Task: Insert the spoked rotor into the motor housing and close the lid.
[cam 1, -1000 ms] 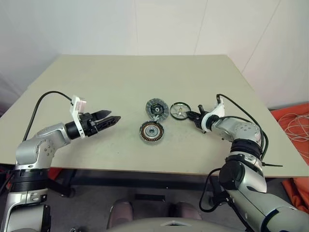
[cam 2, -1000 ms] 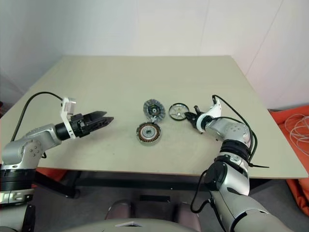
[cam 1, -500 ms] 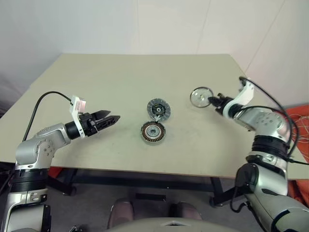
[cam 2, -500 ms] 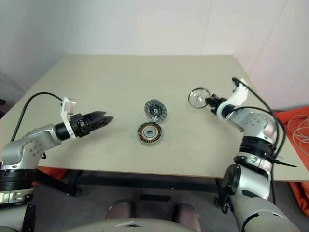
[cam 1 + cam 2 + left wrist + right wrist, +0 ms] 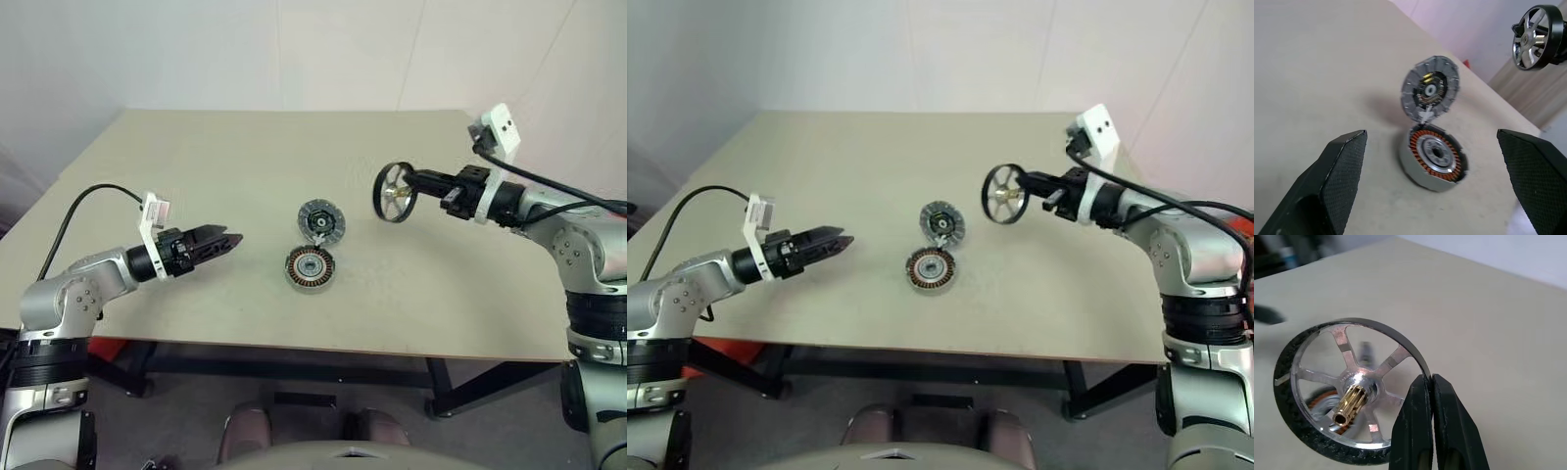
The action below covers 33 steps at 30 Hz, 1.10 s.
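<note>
The spoked rotor (image 5: 395,192), a silver wheel with a black rim and a brass shaft, hangs on edge in the air right of and above the other parts. My right gripper (image 5: 411,179) is shut on the rotor's rim (image 5: 1400,340), its fingertips (image 5: 1420,387) pinching the black band. The motor housing (image 5: 310,267) with its copper coils lies flat at the table's middle. The lid (image 5: 321,220) lies open just behind the housing, touching its edge. My left gripper (image 5: 231,240) stands open and level to the left of the housing, holding nothing; its fingers (image 5: 1344,171) frame housing (image 5: 1436,155) and lid (image 5: 1429,88).
The beige table (image 5: 196,166) has bare room on all sides of the parts. Its right edge lies beneath my right arm, and orange cloth (image 5: 615,225) lies on the floor beyond it. A white wall stands behind the table.
My right gripper has lifted the rotor off the table and swung it up and back, rolling so the wheel now stands on edge. The left gripper has stayed put.
</note>
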### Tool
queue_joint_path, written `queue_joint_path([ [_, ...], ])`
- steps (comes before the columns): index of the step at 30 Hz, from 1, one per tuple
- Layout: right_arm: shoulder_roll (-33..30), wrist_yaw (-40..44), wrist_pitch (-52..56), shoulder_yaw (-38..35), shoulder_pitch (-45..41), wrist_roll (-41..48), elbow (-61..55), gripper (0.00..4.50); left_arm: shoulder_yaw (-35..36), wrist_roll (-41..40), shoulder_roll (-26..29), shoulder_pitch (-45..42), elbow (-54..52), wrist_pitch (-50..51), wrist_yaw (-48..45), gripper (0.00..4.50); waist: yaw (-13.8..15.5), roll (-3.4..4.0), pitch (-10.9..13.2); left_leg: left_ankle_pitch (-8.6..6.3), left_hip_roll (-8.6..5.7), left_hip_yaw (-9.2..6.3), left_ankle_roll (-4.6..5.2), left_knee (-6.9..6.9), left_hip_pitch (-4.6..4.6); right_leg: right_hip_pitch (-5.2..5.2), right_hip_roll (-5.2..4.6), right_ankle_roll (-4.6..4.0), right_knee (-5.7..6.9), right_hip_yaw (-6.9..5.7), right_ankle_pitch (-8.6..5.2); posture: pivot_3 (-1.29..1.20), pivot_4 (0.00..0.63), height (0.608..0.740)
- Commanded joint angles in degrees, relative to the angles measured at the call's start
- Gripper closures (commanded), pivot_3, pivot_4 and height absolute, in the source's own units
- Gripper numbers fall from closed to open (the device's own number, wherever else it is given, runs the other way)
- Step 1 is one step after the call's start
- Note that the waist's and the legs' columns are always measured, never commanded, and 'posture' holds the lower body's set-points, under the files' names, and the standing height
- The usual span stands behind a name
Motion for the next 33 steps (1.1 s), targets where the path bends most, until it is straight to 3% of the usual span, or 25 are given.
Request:
queue_joint_path([
  [1, 0.5, 1.9, -2.6, 1.8, -0.5, -0.4, -3.1, 4.46, 1.3, -2.7, 1.6, 0.0, -3.1, 1.7, -1.5, 0.00, 0.0, 0.00, 0.0, -0.01, 0.00, 0.00, 0.02, 0.06, -0.01, 0.01, 0.00, 0.00, 0.02, 0.00, 0.00, 0.00, 0.000, 0.740],
  [9, 3.7, 0.3, -4.1, 7.6, -2.1, -4.9, -2.4, 4.46, -0.6, -5.2, 1.8, 0.0, -8.6, 4.8, -1.5, 0.00, -0.2, -0.01, 0.0, -0.02, 0.02, -0.01, 0.03, 0.25, 0.00, 0.07, 0.00, 0.00, 0.07, 0.00, 0.00, 0.00, 0.000, 0.740],
  [15, 7.2, -1.7, -3.0, 10.4, -2.9, -6.2, -4.0, 4.46, -3.6, -7.3, -1.5, -0.5, -13.9, 6.6, 1.1, 0.00, -0.2, -0.01, 0.0, -0.02, 0.01, -0.02, 0.04, 0.27, 0.00, 0.11, 0.00, -0.02, 0.10, 0.01, 0.01, 0.00, 0.000, 0.740],
  [22, 10.6, -4.2, -4.0, 13.6, -3.8, -9.4, -3.5, 4.46, -11.5, -0.5, -7.9, -1.3, -18.7, 0.7, 7.9, 0.00, -0.2, -0.01, 0.0, -0.02, 0.01, -0.04, 0.02, 0.27, 0.00, 0.12, 0.00, -0.03, 0.15, 0.01, 0.02, 0.00, 0.000, 0.740],
  [33, 13.3, -5.6, -4.4, 15.3, -4.4, -13.3, -2.6, 4.46, -13.0, 1.4, -14.4, -1.7, -19.0, -1.4, 14.9, 0.00, -0.3, -0.02, 0.0, 0.02, 0.01, -0.05, -0.03, 0.31, -0.02, 0.13, 0.01, -0.01, 0.14, 0.01, 0.02, 0.00, 0.000, 0.740],
])
